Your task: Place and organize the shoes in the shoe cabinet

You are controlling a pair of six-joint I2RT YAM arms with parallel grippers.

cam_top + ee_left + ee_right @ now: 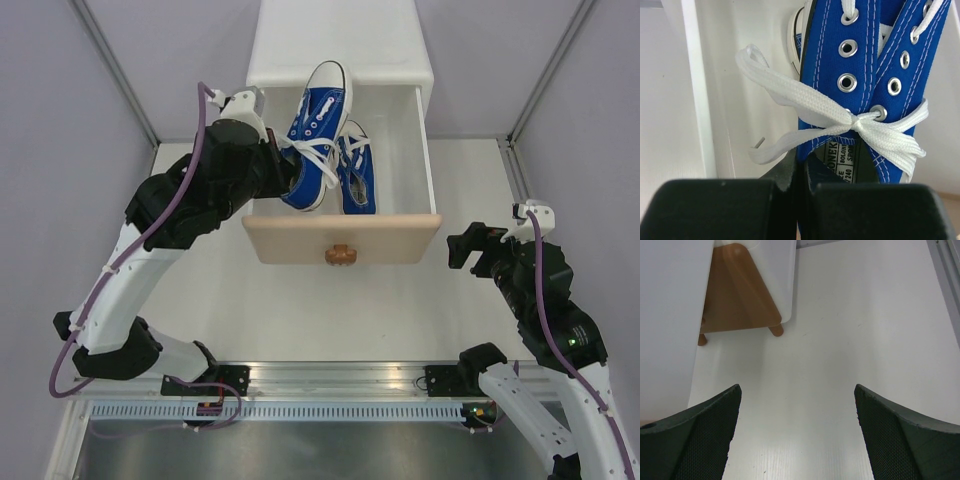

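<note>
In the open beige-fronted drawer [290, 240]: blue shoe [358, 175], white laces, lying flat.
Left end effector [800, 175]: pinching second blue shoe [860, 60] by its collar, tilted above drawer.
Right end effector [797, 430]: spread, over table [350, 310].

The right gripper [797, 395] is open wide. Its two dark fingers [700, 440] poke up from the bottom corners, one on each side, far apart. Their inner sides have a fine net pattern. Nothing is between them but bare white table [850, 330].

At the top left is the low corner of the cabinet [775, 270]. It is white with a round corner. Its brown front [735, 295] shows at a slant. Two small brown feet [775, 331] stand on the table under it. A big white panel [670, 315] fills the left edge. A grey strip [946, 275] runs down the top right corner.
</note>
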